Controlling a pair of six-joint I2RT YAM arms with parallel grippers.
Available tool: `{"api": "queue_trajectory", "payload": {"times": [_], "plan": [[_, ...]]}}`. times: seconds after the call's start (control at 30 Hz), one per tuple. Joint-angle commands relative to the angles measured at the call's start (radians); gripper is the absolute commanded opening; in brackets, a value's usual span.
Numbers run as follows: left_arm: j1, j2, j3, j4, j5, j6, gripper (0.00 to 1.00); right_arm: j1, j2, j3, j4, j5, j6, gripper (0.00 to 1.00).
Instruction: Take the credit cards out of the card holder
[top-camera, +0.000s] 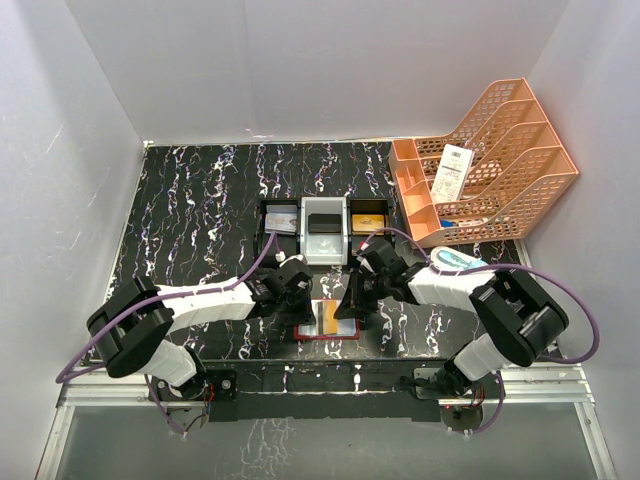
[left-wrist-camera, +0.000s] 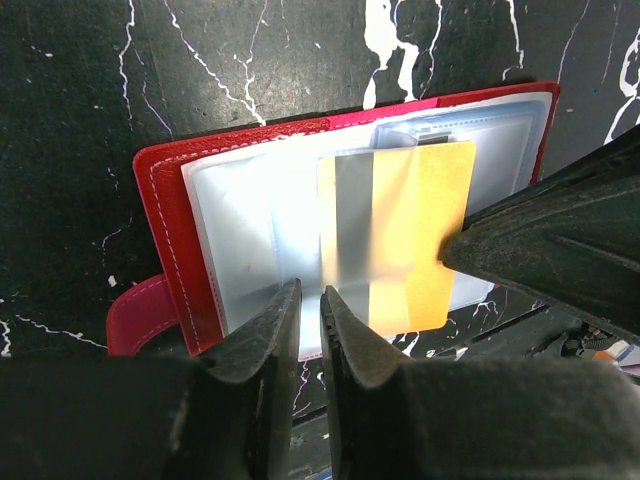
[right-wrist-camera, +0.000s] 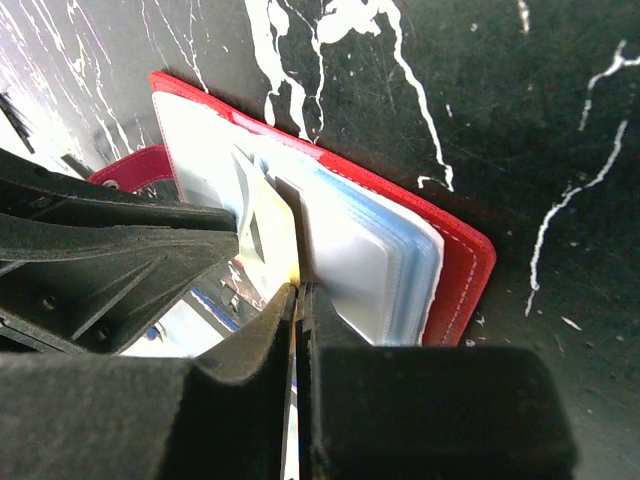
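Note:
The card holder (top-camera: 325, 338) lies open on the black marbled table between my two grippers; its red cover (left-wrist-camera: 165, 210) and clear pockets show in the left wrist view. An orange-gold credit card (left-wrist-camera: 420, 230) with a silvery stripe sticks halfway out of a pocket. My right gripper (right-wrist-camera: 298, 288) is shut on that card's edge (right-wrist-camera: 292, 262), next to the holder's red cover (right-wrist-camera: 460, 270). My left gripper (left-wrist-camera: 310, 290) is at the near edge of the clear pockets, its jaws closed to a narrow slit with nothing between them. In the top view, the left gripper (top-camera: 300, 305) and right gripper (top-camera: 352, 300) flank the card (top-camera: 328, 320).
A black-and-white three-compartment tray (top-camera: 325, 232) stands just behind the holder, with cards in its left (top-camera: 280, 225) and right (top-camera: 368, 222) compartments. An orange mesh file rack (top-camera: 490, 160) stands at the back right. White walls enclose the table.

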Motion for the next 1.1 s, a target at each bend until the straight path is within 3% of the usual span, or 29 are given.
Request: {"api": "queue_trajectory", "payload": {"times": [0.0, 0.07, 0.2, 0.47, 0.6, 0.73, 0.83, 1.07], "plan": [[-0.003, 0.001, -0.024, -0.125, -0.052, 0.037, 0.15, -0.012, -0.037, 0.018, -0.044, 0.046, -0.029, 0.0], [-0.004, -0.007, -0.025, -0.121, -0.049, 0.037, 0.15, -0.012, -0.048, 0.01, -0.025, 0.037, -0.03, 0.0], [-0.003, -0.01, -0.026, -0.097, -0.03, 0.044, 0.15, -0.01, -0.042, -0.026, 0.084, -0.01, 0.019, 0.11], [-0.003, 0.006, -0.015, -0.102, -0.033, 0.038, 0.14, -0.006, -0.012, -0.073, 0.25, -0.033, 0.104, 0.22], [-0.003, 0.004, -0.019, -0.106, -0.037, 0.034, 0.14, -0.004, 0.007, -0.084, 0.288, -0.046, 0.117, 0.19], [-0.004, -0.018, -0.028, -0.107, -0.05, 0.019, 0.14, 0.004, 0.015, -0.096, 0.313, -0.053, 0.13, 0.05], [-0.004, -0.045, -0.02, -0.137, -0.08, 0.01, 0.15, 0.003, -0.006, -0.092, 0.259, -0.025, 0.113, 0.01], [-0.002, -0.138, 0.059, -0.188, -0.169, 0.012, 0.34, 0.003, -0.057, -0.102, 0.223, -0.033, 0.109, 0.0]]}}
